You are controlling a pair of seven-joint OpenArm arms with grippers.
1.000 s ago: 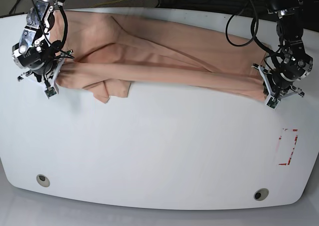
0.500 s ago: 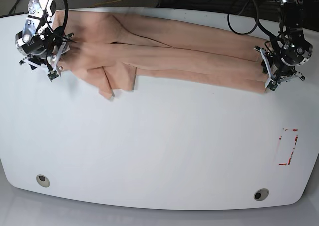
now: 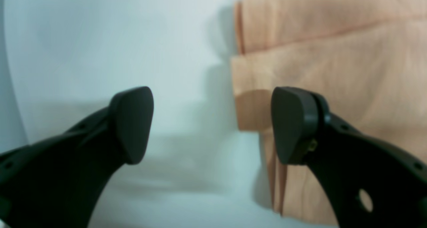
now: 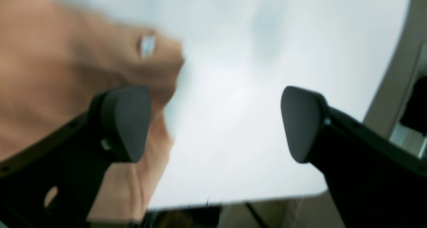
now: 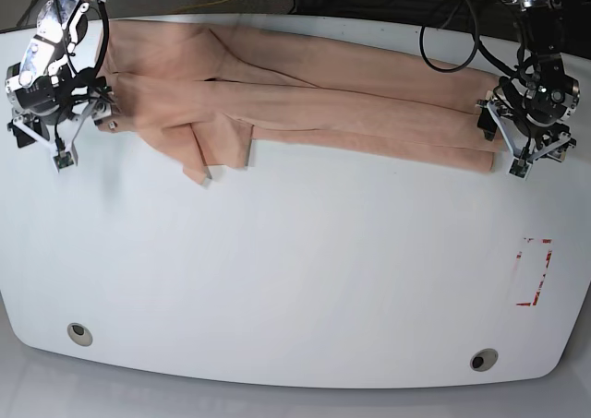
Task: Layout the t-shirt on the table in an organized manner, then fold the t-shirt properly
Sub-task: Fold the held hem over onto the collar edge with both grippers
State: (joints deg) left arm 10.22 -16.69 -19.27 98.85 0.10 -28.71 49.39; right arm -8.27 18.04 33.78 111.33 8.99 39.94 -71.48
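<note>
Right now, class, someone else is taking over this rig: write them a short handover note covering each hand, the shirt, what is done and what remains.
Left hand: open, empty, at one end of the t-shirt.
Right hand: open, empty, at the opposite end.
T-shirt: lying in a long folded band along the far edge of the table, one flap sticking out towards the front.
Done: shirt set down and let go.
Left: smooth it and finish the folds.

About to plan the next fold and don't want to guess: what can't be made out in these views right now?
- Shirt print: not visible in any view; the folds may hide it.
- Layers underneath the folded shirt: hidden by the top layer, base view.
- Small white patch on the cloth: motion blur, right wrist view; can't identify.
- Left gripper and right gripper fingertips: too small in base view; wrist views show both open.
</note>
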